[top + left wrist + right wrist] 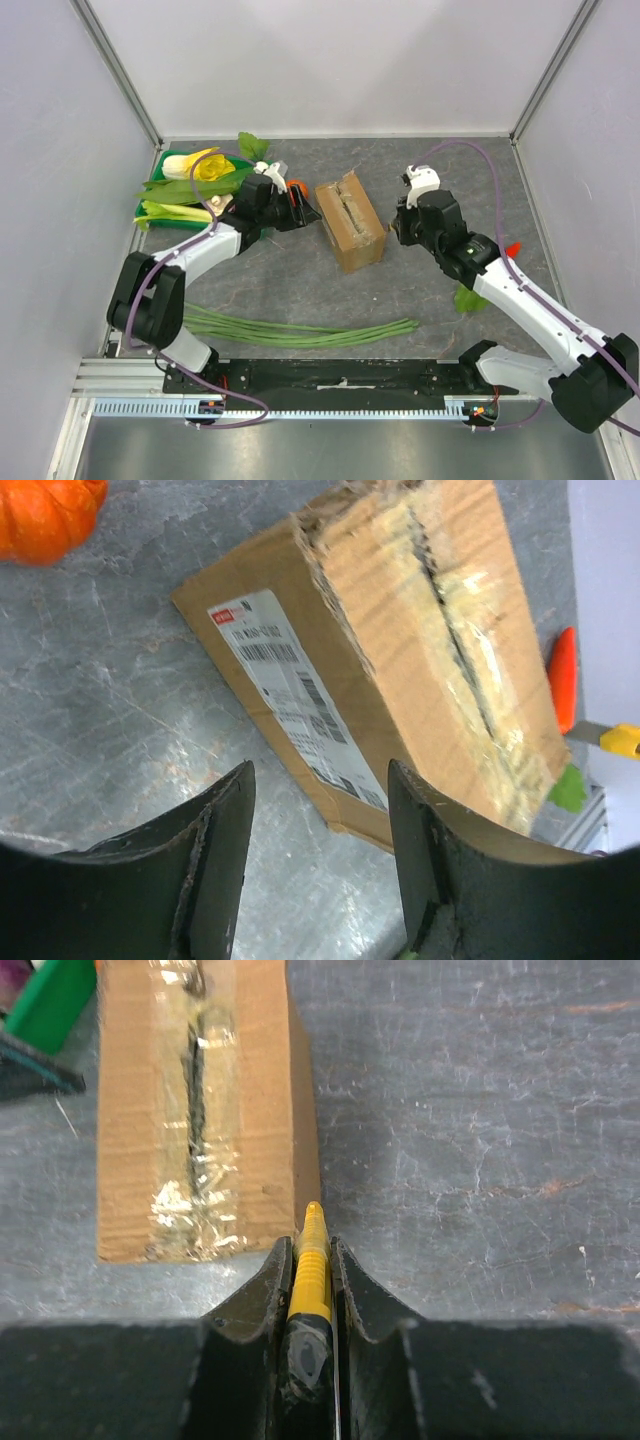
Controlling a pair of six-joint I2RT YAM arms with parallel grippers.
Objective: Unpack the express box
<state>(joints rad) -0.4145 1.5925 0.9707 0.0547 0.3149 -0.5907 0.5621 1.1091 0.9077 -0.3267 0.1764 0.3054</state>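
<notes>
Grey table (300, 290), white walls (330, 60). Express box (350, 222) sits closed, green tray (155, 186) holds leafy veg (195, 188). Left gripper (306, 212) open, right gripper (310, 1245) pinching a yellow cutter (311, 1280).

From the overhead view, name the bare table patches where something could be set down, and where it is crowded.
Bare table lies between the express box and the long green stalks, and along the back edge behind it. Crowded: the vegetable tray and left hand at left, right hand beside the box.
</notes>
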